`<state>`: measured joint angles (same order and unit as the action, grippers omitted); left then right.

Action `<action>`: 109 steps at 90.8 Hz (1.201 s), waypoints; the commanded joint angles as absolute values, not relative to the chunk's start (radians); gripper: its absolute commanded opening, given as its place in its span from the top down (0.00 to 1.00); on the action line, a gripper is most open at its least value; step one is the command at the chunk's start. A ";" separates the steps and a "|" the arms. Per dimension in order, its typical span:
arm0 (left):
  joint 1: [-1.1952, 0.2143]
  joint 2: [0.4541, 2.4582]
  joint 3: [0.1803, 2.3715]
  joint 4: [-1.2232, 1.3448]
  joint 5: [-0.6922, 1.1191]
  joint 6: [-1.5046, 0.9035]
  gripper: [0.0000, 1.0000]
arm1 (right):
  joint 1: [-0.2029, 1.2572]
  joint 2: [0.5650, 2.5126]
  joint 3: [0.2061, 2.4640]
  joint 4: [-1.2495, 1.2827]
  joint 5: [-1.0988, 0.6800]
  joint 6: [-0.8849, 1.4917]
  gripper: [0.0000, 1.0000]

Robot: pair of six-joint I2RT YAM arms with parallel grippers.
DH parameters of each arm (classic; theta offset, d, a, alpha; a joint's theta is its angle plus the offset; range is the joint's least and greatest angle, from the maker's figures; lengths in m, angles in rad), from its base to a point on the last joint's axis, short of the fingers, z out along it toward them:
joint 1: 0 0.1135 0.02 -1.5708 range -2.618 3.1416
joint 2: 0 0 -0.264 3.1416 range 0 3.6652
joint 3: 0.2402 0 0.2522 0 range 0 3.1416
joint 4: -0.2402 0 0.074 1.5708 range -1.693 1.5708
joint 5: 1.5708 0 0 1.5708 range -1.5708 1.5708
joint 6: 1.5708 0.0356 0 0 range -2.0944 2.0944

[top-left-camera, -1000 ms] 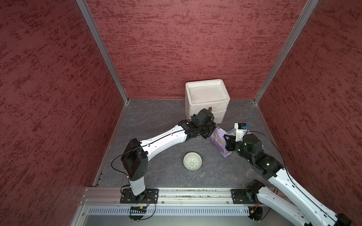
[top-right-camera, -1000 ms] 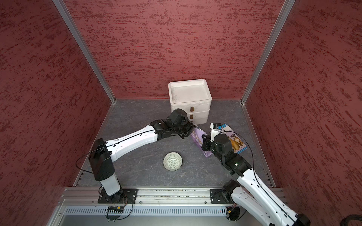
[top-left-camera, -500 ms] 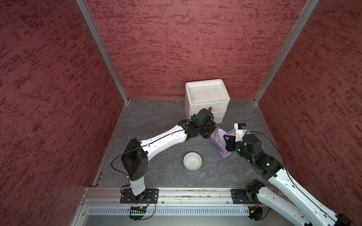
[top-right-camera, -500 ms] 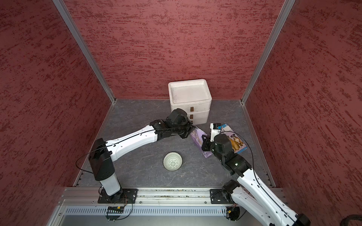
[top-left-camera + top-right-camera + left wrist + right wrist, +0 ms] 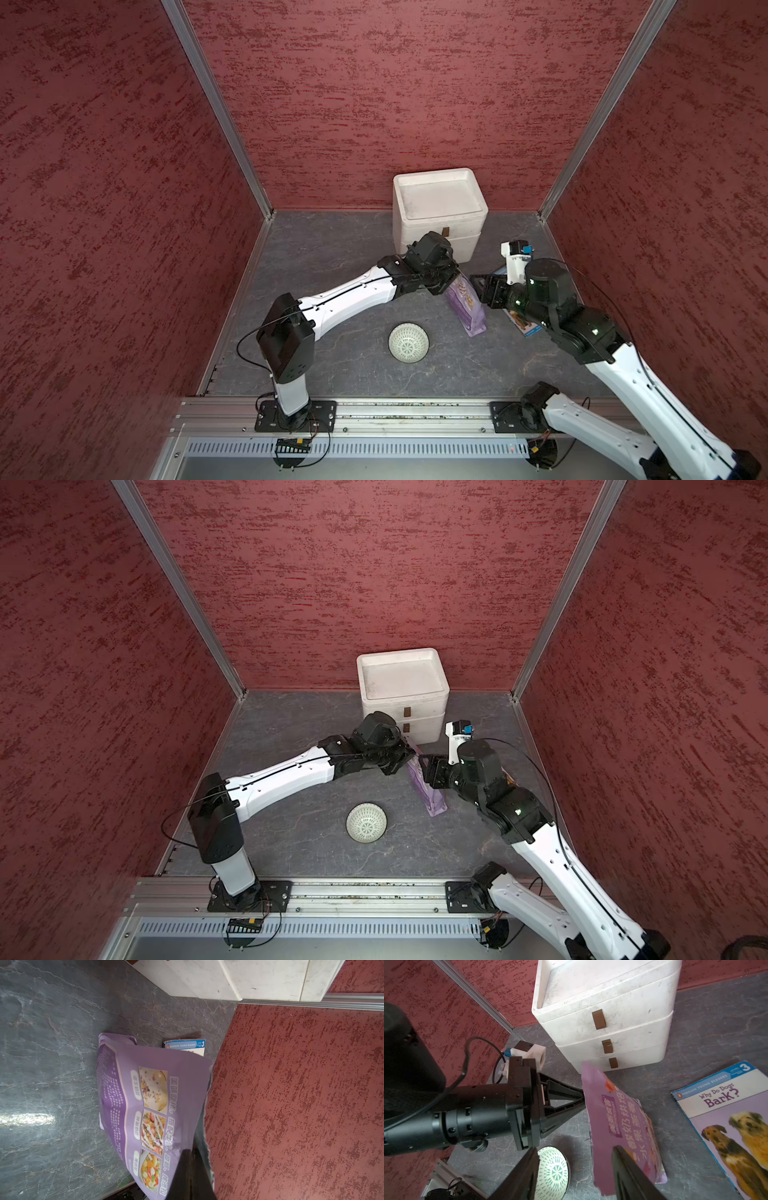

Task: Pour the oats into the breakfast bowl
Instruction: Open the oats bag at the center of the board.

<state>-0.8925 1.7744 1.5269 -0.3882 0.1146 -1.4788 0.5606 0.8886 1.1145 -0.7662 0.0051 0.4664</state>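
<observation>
My left end effector (image 5: pixel 582 1098) is pinched tight on the top edge of the purple oats pouch (image 5: pixel 618 1126). The pouch stands tilted, its foot on the desk (image 5: pixel 332 249), between the book (image 5: pixel 726 1126) and the breakfast bowl (image 5: pixel 408 343), apart from both. My right end effector (image 5: pixel 575 1149) gapes wide at the pouch, gripping nothing.

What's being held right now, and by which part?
The left end effector pinches the pouch at its torn top edge; the right end effector is open, holding nothing.
</observation>
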 commanded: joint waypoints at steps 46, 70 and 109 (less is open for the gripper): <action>-0.858 1.780 1.508 -0.332 0.170 -1.427 1.00 | 0.340 1.120 1.210 -0.798 -0.417 0.322 0.60; -0.861 1.781 1.506 -0.334 0.172 -1.431 1.00 | 0.340 1.153 1.187 -0.805 -0.345 0.325 0.71; -0.869 1.784 1.511 -0.331 0.172 -1.432 1.00 | 0.340 1.188 1.187 -0.788 -0.307 0.338 0.88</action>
